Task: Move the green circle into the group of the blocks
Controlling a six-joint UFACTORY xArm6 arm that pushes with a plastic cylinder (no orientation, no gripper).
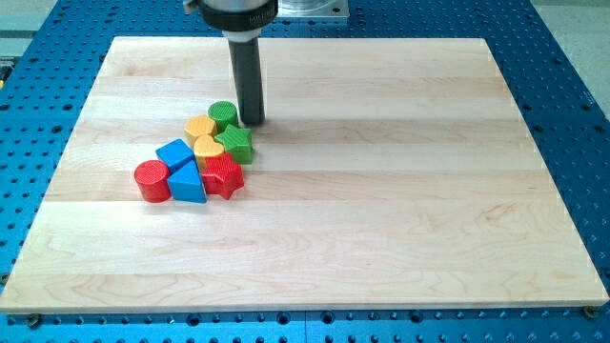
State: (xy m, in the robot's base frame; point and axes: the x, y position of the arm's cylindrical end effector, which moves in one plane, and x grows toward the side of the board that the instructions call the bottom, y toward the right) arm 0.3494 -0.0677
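The green circle [223,114] sits at the top of a tight cluster of blocks left of the board's middle. Just below it are a yellow block [198,127], a yellow heart-like block [207,146] and a green star [235,144]. Lower are a blue cube [175,153], a blue triangle [188,182], a red star [223,175] and a red circle [151,181]. My tip [253,121] stands just right of the green circle, close to or touching it, and above the green star.
The wooden board [381,191] lies on a blue perforated table [572,114]. The arm's rod and mount [240,14] come down from the view's top.
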